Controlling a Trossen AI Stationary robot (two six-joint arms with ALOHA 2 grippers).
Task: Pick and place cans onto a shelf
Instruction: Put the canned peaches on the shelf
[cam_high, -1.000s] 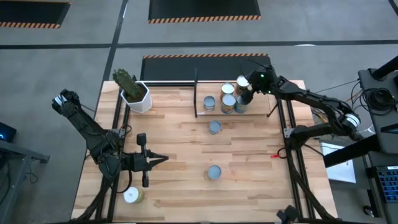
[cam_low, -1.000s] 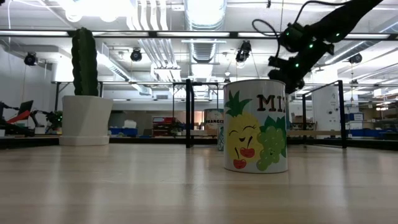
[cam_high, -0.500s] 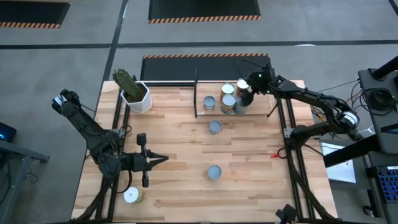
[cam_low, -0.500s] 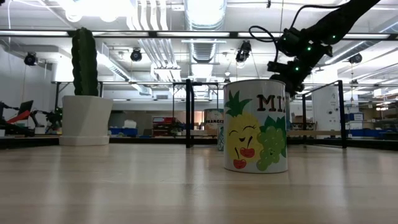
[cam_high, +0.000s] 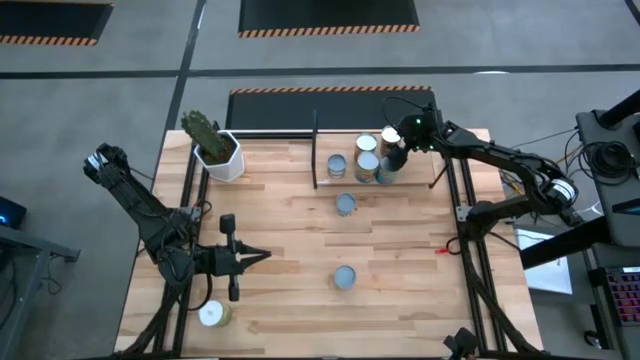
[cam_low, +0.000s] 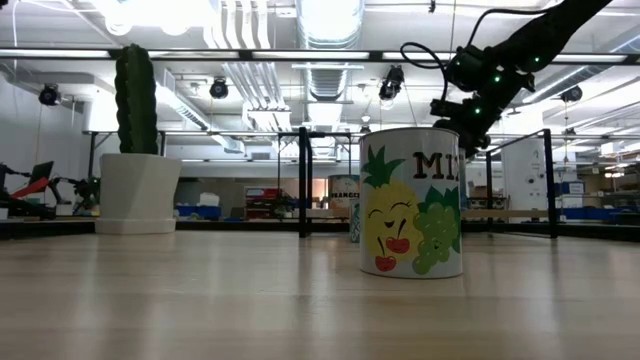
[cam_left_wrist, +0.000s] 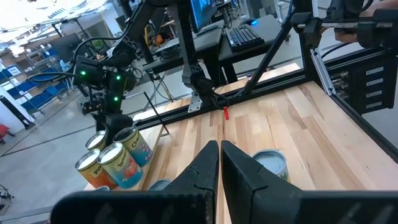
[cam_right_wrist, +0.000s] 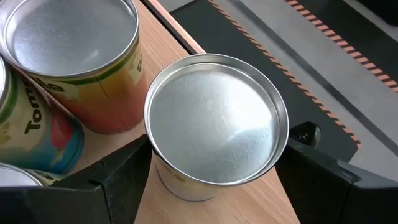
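Right hand (cam_right_wrist: 211, 180) open, fingers (cam_right_wrist: 118, 177) straddling can (cam_right_wrist: 216, 134) on shelf (cam_high: 420, 165), not clamped. Rigid tin, slick wall, likely weighty; grip mid-body. Left hand (cam_left_wrist: 219, 163) closed, idle near left.

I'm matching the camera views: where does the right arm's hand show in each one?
High view: right hand near the table's back right corner, among the cans.
Low view: upper right, above the fruit-labelled can.
Left wrist view: far off, upper left, over the cans.
Right wrist view: its fingers flank a silver-topped can.
Shared landmark: those cans.
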